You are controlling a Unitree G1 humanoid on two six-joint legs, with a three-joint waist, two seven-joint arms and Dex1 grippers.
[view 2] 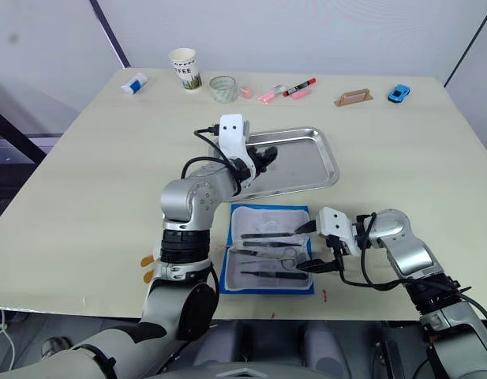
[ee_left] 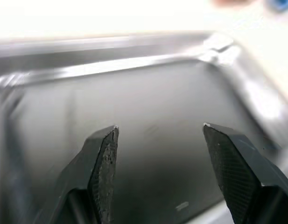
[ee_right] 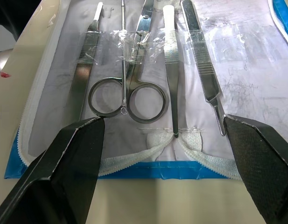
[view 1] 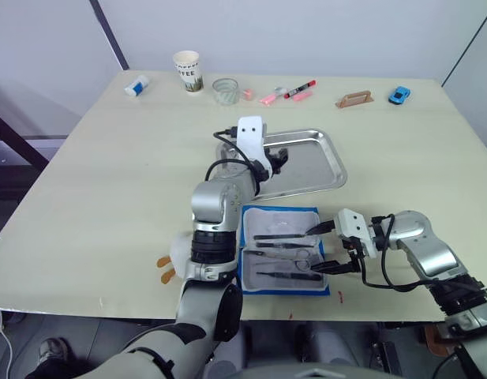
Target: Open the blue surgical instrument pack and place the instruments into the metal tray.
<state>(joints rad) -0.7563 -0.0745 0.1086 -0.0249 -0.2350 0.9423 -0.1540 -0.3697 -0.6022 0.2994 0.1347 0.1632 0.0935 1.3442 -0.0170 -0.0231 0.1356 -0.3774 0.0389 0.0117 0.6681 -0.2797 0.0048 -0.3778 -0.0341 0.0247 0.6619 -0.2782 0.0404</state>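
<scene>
So the blue pack is lying flat open near the bottom middle of the head view, pale lining up, close to the front edge of the table. The steel tools are in the pack, lined up side by side under clear straps: a pair of ring-handled scissors, a couple of tweezers and a few thin straight pieces.

The right gripper sits at the pack's right edge in the lower right of the frame, fingers spread wide, nothing in them. From its wrist camera the two black fingers frame the whole row of tools, with the blue edge of the pack between them.

The steel tray is just above the pack in the picture, around the centre. The left gripper hangs over the tray's left part, its fingers parted and empty, and the tray floor between them looks bare.

Along the top of the frame: a paper cup, a small glass, a red marker, pink pens and a little blue toy car.
</scene>
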